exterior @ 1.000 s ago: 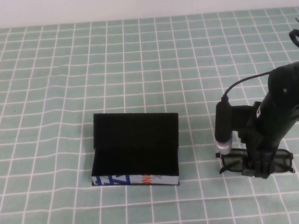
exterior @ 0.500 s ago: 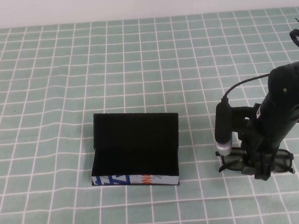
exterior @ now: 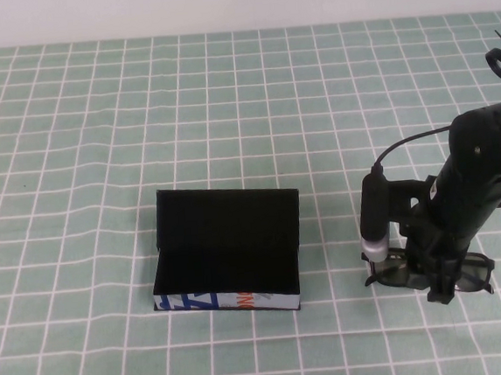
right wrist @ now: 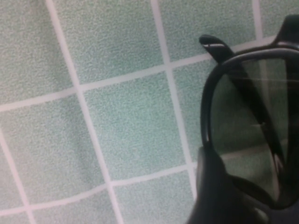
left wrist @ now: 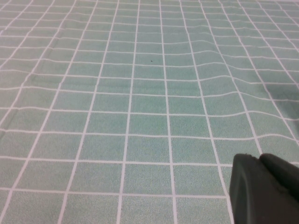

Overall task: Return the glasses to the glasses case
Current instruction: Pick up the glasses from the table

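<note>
The glasses case (exterior: 227,301) lies open on the table left of centre, lid raised at the back, black interior empty. The black glasses (exterior: 395,270) lie on the cloth at the right. My right gripper (exterior: 439,285) is lowered over the middle of the glasses, open, with its jaws on either side of the frame. In the right wrist view one finger (right wrist: 219,186) sits against the rim of a tinted lens (right wrist: 243,126). My left gripper (left wrist: 260,159) is shut and empty above bare cloth; it does not show in the high view.
A green cloth with a white grid (exterior: 99,166) covers the whole table. A white wall runs along the far edge. The right arm's cable (exterior: 404,139) loops above its wrist.
My right gripper has stayed almost still over the glasses. The glasses and the case have not moved.
</note>
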